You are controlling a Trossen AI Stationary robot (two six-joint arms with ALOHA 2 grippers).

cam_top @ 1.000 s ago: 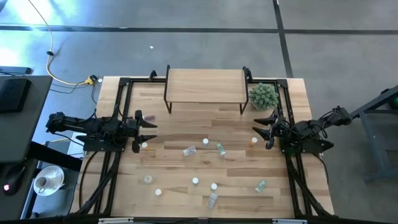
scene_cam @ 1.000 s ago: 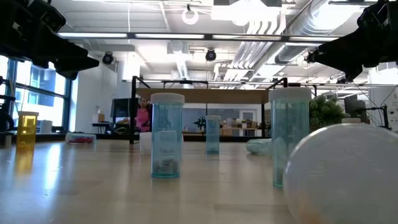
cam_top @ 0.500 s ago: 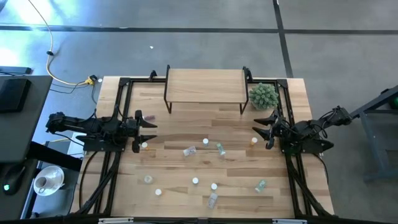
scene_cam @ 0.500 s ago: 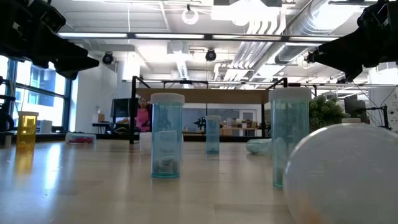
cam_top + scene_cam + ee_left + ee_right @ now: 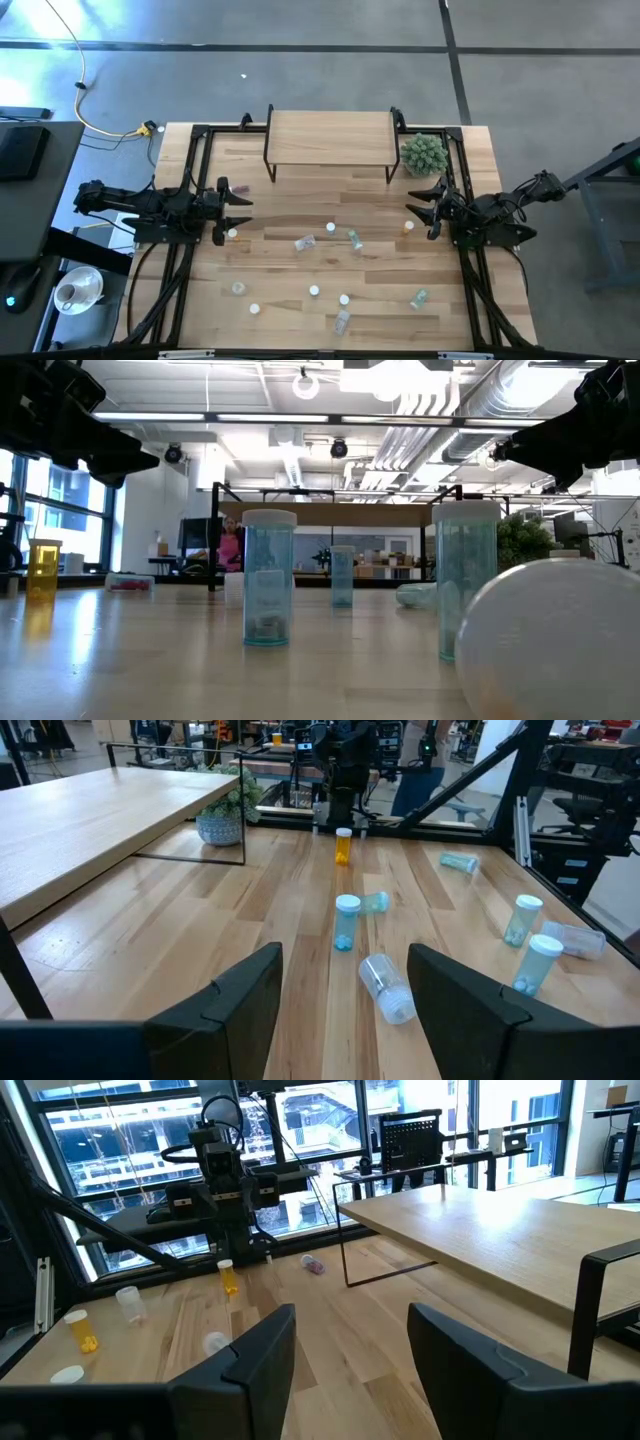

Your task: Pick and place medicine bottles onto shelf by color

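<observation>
Left gripper (image 5: 232,210) hovers at the table's left edge, fingers spread, holding nothing. Right gripper (image 5: 420,209) hovers at the right edge, likewise spread and empty, an orange bottle (image 5: 408,228) just beside it. The other medicine bottles (image 5: 305,242) lie scattered mid-table. The shelf (image 5: 328,138) stands bare at the far edge, beside the green plant ball (image 5: 424,153).
</observation>
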